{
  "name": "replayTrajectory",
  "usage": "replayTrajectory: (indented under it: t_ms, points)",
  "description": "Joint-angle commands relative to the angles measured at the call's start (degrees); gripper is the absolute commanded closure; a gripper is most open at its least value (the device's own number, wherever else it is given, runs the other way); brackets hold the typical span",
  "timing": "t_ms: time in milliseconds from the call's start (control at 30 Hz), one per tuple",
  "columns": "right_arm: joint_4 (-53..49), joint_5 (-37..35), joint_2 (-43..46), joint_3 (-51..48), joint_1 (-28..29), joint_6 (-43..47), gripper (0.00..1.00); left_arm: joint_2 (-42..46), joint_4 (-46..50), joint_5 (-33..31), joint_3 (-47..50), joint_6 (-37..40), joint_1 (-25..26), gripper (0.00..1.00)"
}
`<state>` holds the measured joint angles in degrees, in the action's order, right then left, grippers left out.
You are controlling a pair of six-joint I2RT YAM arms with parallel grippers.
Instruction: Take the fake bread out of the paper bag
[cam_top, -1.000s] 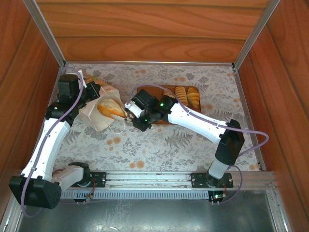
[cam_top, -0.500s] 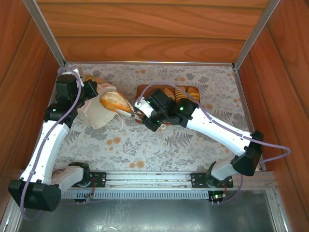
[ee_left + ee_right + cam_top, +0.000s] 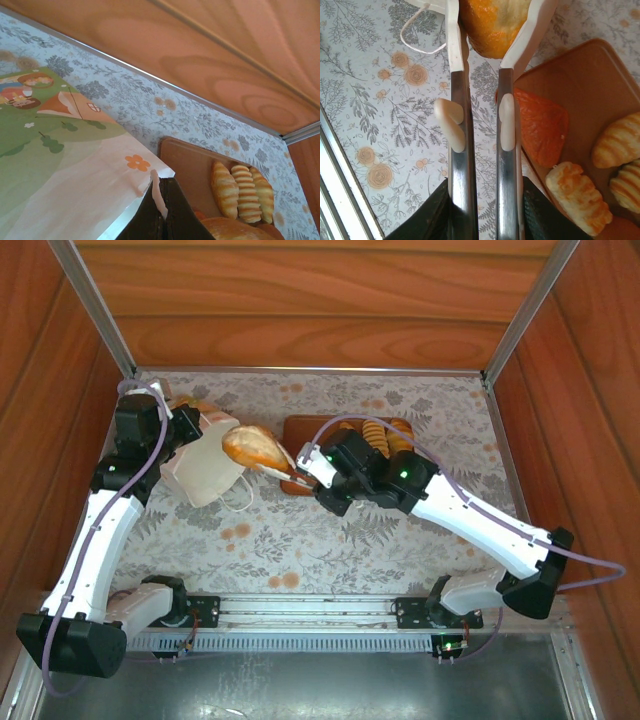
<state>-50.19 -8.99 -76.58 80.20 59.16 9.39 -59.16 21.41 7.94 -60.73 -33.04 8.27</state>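
Right gripper (image 3: 494, 35) has the oval bun (image 3: 252, 446) pinched between its fingertips, just out of the paper bag (image 3: 205, 468) whose rim the left gripper (image 3: 161, 212) clamps, so it's the carry step; next it likely needs to move over the tray (image 3: 580, 85) beside its fingers and release.

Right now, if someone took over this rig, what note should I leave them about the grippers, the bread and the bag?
Left gripper: shut on the edge of the paper bag.
Right gripper: shut on the oval bun, held outside the bag and short of the brown tray.
Done: ridged rolls and the orange triangular piece lie on the tray.
Left: set the bun on the tray. The bag's inside is hidden, so check it for more bread.
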Motion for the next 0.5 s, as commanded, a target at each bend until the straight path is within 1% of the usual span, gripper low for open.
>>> replayTrajectory:
  t_ms: [0, 233, 467]
  points:
    - [1.37, -2.78, 2.93, -0.03, -0.32, 1.91, 0.7, 0.63, -1.29, -0.8, 0.15, 0.03, 0.2, 1.0]
    - [1.07, -6.86, 6.89, -1.8, -0.4, 5.08, 0.71, 1.04, -1.37, -1.63, 0.49, 0.32, 0.18, 1.0]
    - [-0.78, -7.18, 8.14, -1.23, -2.93, 6.17, 0.72, 2.02, -1.3, -2.43, 1.18, 0.68, 0.21, 1.0]
